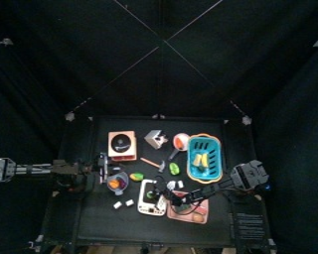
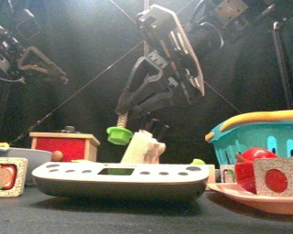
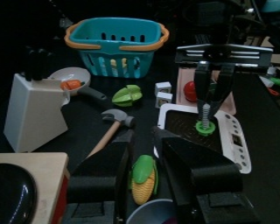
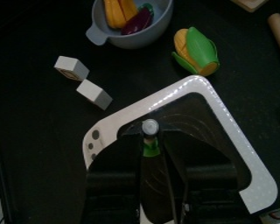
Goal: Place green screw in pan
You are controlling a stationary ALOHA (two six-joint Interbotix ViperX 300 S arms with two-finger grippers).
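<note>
Table (image 1: 84, 149): small, black, crowded with toys toward its front half. Right arm (image 1: 222, 190): reaches in from the right edge across the front, its gripper (image 2: 122, 128) hanging above the front middle with the two jaws closed on the green screw. Left arm (image 1: 43, 171): lies along the left edge; its gripper (image 1: 84, 181) hangs above the table there, jaws spread with nothing between them. Blue basket (image 1: 203, 159): orange rim, yellow pieces inside, near the right edge. White scale (image 2: 122, 179): flat, with a dark display strip, at the front edge, directly below the held screw. Orange-framed box (image 1: 120, 144): dark disc on top, left of centre. Pink tray (image 2: 262, 196): at the front right corner, holding a red piece and a patterned block. Grey bowl (image 4: 129, 19): toy vegetables inside, near the left front. Toy hammer (image 3: 111, 125): wooden handle, lying flat near the middle. Green-yellow fruit (image 4: 198, 49): on the table beside the scale. Two small white cubes (image 4: 81, 79): close together near the front edge. Green screw (image 2: 118, 135): tiny, lime, pinched at the jaw tips clear of the scale; long axis roughly upright, broad head downward, thin stem running up between the jaws.
</note>
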